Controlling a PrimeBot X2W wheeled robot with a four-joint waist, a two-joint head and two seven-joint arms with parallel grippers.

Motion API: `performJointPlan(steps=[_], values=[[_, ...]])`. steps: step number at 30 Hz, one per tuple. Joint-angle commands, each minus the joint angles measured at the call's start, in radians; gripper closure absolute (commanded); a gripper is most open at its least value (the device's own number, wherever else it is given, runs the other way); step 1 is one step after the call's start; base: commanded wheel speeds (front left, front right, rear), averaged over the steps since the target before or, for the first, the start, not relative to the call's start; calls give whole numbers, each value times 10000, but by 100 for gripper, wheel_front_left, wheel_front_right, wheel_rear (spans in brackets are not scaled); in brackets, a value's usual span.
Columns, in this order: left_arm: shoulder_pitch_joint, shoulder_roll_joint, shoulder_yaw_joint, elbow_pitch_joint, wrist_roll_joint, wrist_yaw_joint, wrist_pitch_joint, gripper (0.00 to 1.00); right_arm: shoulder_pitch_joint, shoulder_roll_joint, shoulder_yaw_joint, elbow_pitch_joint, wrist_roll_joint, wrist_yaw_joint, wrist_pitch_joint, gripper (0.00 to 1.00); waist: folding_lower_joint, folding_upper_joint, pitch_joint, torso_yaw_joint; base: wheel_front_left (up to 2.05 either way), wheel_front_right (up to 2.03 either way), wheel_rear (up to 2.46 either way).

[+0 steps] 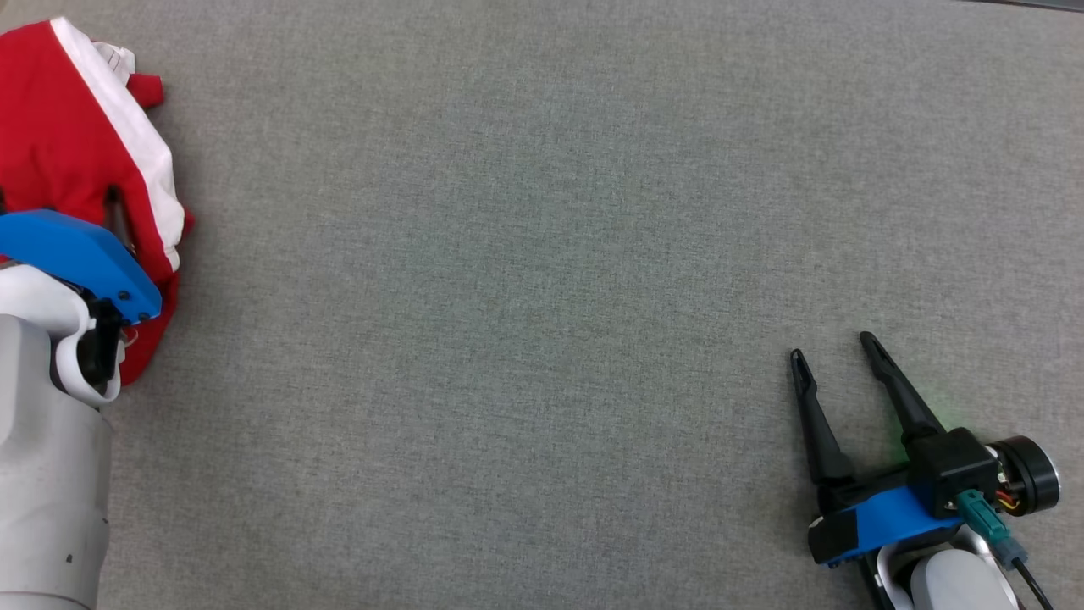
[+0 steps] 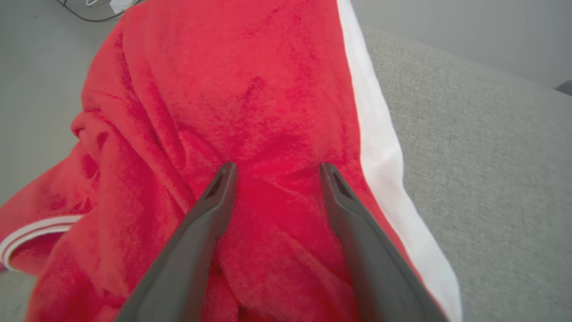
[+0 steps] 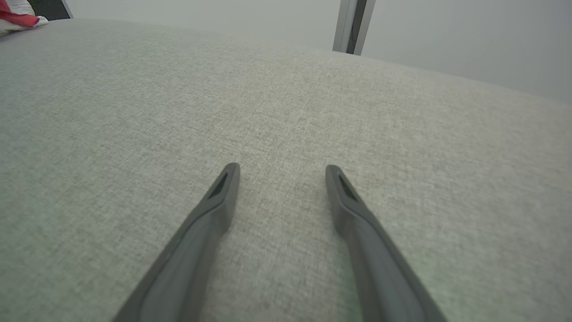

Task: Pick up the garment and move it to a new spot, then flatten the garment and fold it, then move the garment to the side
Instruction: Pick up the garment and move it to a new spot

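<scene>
The garment (image 1: 68, 144) is a crumpled red piece with a white stripe, bunched at the table's left edge in the head view. In the left wrist view the garment (image 2: 268, 103) lies right under my left gripper (image 2: 276, 169), whose two fingers stand open with their tips pressed into the red cloth and a fold between them. In the head view the fingers show past the left arm's blue mount (image 1: 80, 258). My right gripper (image 1: 834, 347) rests open and empty at the lower right, far from the cloth. The right wrist view shows that gripper (image 3: 280, 169) over bare fabric and a scrap of the garment (image 3: 20, 20) far off.
The grey fabric tabletop (image 1: 525, 296) stretches wide between the two arms. Its far edge (image 3: 313, 47) shows in the right wrist view, with a pale post (image 3: 353, 24) behind it. A cable (image 2: 96, 15) lies on the floor past the table's left edge.
</scene>
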Motion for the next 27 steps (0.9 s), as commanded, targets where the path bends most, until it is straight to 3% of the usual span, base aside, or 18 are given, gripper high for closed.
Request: performJointPlan(steps=[1, 7, 8, 9, 10, 20, 27], values=[[-152, -26, -75, 183, 41, 115, 91, 0, -149, -41, 57, 65, -71, 1, -31, 0, -2, 0, 77, 54, 0, 0, 0], [-138, -58, -284, 814, 81, 77, 529, 0, -236, -24, 215, 74, -85, 1, -30, 0, -2, 0, 221, 103, 0, 0, 0], [-145, -34, -330, 888, 109, 43, 536, 50, -243, -24, 226, 75, -86, 1, -27, 0, -2, 0, 229, 107, 0, 0, 0], [-159, 13, -393, 945, 154, -7, 512, 89, -252, -23, 228, 80, -82, 1, -18, 0, -2, 0, 230, 113, 0, 0, 0], [-160, 33, -434, 1013, 148, -53, 526, 100, -260, -23, 222, 89, -88, 1, -18, 0, -2, 0, 220, 122, 0, 0, 0], [-373, 362, -829, 609, 370, -693, -299, 100, -83, -24, 138, 171, 92, 1, -19, 0, -2, 0, -574, 448, 0, 0, 0], [-442, 937, -1584, -726, 870, -1036, -374, 100, 183, -30, 290, 403, 535, 1, -21, 0, -2, 0, -1737, 470, 0, 0, 0]])
